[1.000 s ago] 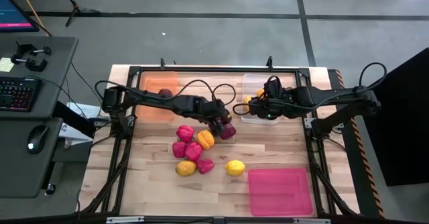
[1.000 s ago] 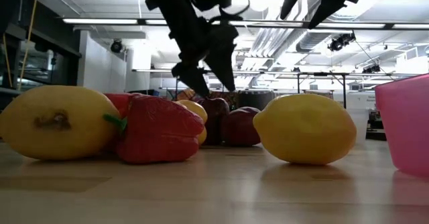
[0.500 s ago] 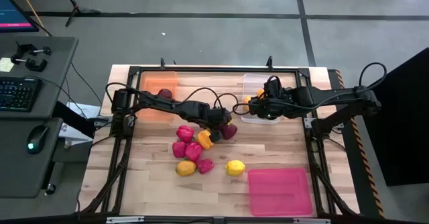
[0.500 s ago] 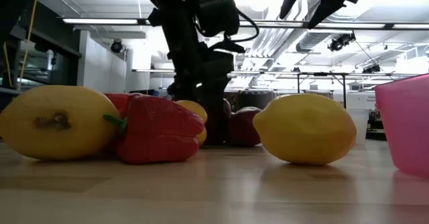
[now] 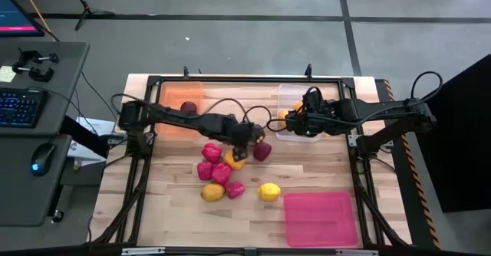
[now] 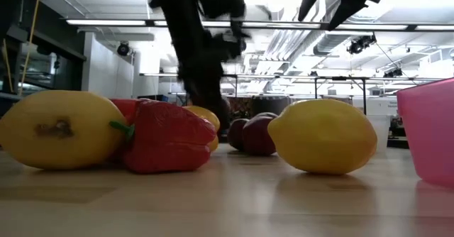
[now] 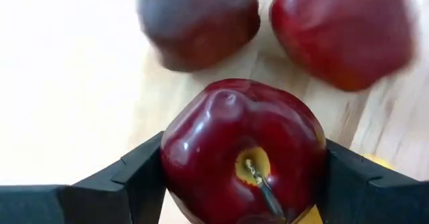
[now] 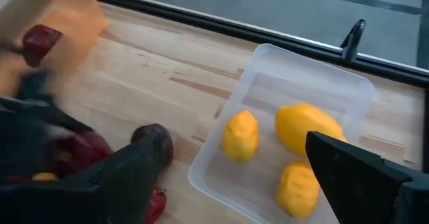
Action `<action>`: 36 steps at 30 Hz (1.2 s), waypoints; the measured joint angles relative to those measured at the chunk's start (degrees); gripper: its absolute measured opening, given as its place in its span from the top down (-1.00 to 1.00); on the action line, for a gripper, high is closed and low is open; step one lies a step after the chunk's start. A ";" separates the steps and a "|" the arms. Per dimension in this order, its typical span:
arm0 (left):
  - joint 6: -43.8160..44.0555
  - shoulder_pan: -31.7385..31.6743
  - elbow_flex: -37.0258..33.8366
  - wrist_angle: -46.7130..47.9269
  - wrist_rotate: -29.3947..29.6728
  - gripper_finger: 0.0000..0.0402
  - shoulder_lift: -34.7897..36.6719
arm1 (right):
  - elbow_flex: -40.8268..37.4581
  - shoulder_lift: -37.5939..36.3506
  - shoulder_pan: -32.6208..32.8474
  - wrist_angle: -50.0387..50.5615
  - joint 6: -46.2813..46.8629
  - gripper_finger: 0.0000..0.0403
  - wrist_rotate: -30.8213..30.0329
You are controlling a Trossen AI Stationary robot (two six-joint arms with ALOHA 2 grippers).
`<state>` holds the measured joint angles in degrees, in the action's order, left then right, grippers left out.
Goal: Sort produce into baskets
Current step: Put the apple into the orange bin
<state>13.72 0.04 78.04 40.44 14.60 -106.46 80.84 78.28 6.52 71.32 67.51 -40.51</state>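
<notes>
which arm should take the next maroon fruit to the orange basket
Left. The left gripper is already shut on a maroon apple in the pile, on the side nearer the orange basket. The right gripper hangs open over the clear basket of yellow fruit.

— What do we see around the clear basket (image 5: pixel 298 112)?

— We count three yellow-orange pieces (image 8: pixel 240 135) lying inside it. Just off its rim, toward the heap, a dark maroon fruit (image 5: pixel 262 151) lies on the table.

— And the heap?

— Red peppers (image 5: pixel 212 152), an orange one and two yellow lemons (image 5: pixel 268 192) cluster well apart from it. A glossy maroon apple (image 7: pixel 242 157), stem showing, sits clamped between our left tool's fingers (image 7: pixel 137 177).

— The other baskets?

— The orange basket (image 5: pixel 179 103) holds one maroon fruit; the pink basket (image 5: pixel 320 218) lies beyond the lemons.
</notes>
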 joint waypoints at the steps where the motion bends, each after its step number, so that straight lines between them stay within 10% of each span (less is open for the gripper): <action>1: -1.29 0.49 0.00 1.03 3.03 -0.33 2.79 | 0.00 0.00 0.00 0.46 0.02 -0.76 0.00; 7: 0.83 -0.90 -5.28 3.17 17.94 -0.33 22.83 | 0.00 0.02 0.00 1.41 -0.09 -0.76 -1.03; 20: 32.64 -7.99 -35.07 18.40 18.61 -0.42 60.62 | 0.00 0.04 -0.02 1.34 -1.09 -0.76 -3.04; 36: 28.21 -8.86 -39.91 18.37 15.32 -0.64 64.33 | 0.00 0.04 -0.02 0.71 -0.46 -0.76 -3.06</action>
<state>41.93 -8.82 38.13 58.81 29.91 -42.13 80.84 78.32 6.50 72.03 67.05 -43.57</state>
